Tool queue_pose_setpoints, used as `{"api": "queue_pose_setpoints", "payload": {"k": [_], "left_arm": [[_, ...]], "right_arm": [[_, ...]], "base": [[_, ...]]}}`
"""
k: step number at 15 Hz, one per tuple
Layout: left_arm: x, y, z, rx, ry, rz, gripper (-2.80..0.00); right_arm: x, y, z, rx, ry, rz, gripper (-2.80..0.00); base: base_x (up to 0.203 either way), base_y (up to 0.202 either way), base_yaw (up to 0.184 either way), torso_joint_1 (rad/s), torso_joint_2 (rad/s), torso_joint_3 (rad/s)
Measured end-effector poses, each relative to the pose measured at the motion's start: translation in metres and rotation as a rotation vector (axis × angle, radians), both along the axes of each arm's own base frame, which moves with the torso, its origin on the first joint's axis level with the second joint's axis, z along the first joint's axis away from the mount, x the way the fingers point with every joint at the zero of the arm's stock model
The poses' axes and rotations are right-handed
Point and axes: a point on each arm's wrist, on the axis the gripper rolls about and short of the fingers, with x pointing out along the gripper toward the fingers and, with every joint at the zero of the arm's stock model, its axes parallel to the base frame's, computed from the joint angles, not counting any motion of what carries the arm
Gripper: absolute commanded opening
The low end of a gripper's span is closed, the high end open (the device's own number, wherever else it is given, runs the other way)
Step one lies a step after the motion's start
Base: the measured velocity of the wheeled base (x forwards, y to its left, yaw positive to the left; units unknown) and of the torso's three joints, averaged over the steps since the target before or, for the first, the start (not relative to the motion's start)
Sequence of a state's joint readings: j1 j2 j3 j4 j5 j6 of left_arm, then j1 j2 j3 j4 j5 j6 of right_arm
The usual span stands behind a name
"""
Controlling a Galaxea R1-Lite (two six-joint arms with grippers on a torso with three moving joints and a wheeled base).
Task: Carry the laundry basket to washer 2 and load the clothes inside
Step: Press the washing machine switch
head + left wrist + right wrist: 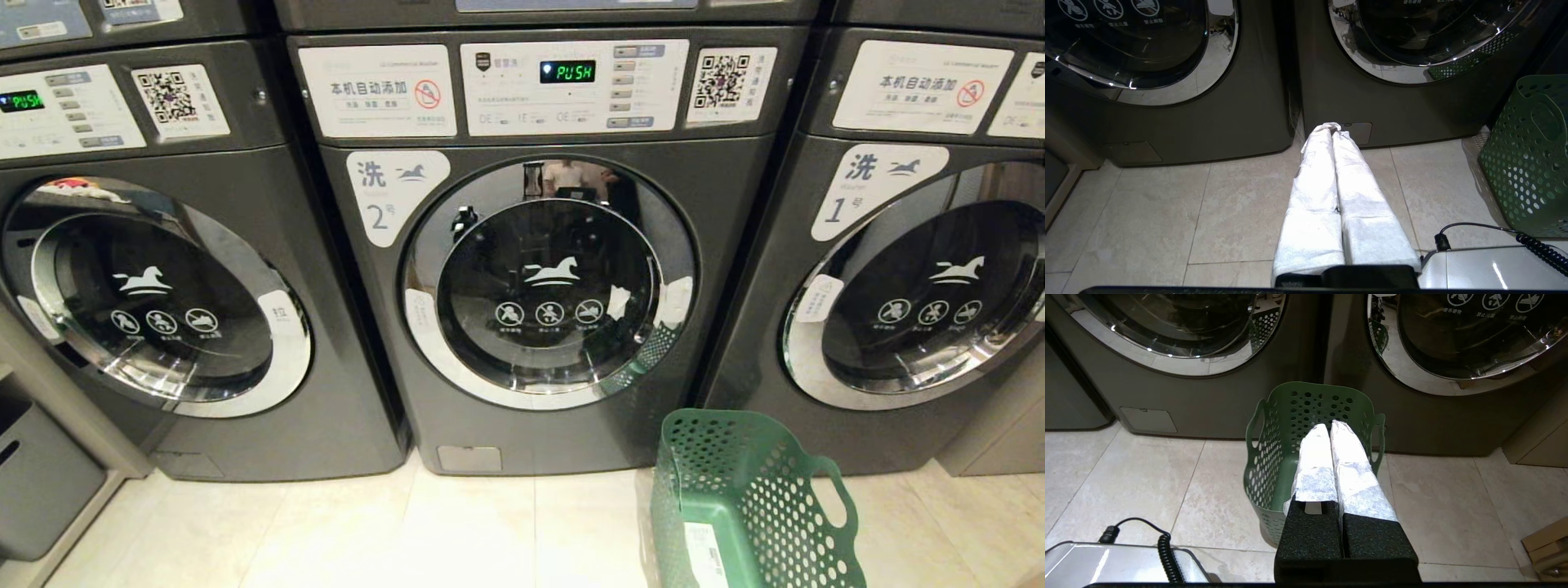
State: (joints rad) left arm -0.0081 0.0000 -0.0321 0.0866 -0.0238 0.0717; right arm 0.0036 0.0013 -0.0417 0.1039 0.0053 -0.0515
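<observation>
Washer 2 (547, 278) faced you with its door closed, and the green laundry basket (751, 506) stood on the pale tiled floor (408, 531) just off its lower right corner. The basket's near end was cut off, and no clothes showed inside. Your left gripper (1331, 127) and right gripper (1330, 425) were both pressed closed on nothing, the right above the basket.

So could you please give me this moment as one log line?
basket: floor, right of washer 2 | door: closed | left gripper: shut | right gripper: shut

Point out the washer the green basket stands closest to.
Both about equally: the basket stands at the seam between washer 2 and washer 1.
</observation>
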Motion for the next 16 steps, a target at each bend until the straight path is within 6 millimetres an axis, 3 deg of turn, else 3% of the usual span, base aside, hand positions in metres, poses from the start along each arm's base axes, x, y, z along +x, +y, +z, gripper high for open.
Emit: {"api": "queue_pose_setpoints", "payload": {"k": [16], "left_arm": [[0.0,0.0,-0.0002,0.0,0.002,0.0,-2.8]], "right_arm": [[0.0,0.0,0.0,0.003,-0.002,-0.001,-2.8]], "base": [[0.0,-0.196,0.001,0.001,0.0,0.002]]}}
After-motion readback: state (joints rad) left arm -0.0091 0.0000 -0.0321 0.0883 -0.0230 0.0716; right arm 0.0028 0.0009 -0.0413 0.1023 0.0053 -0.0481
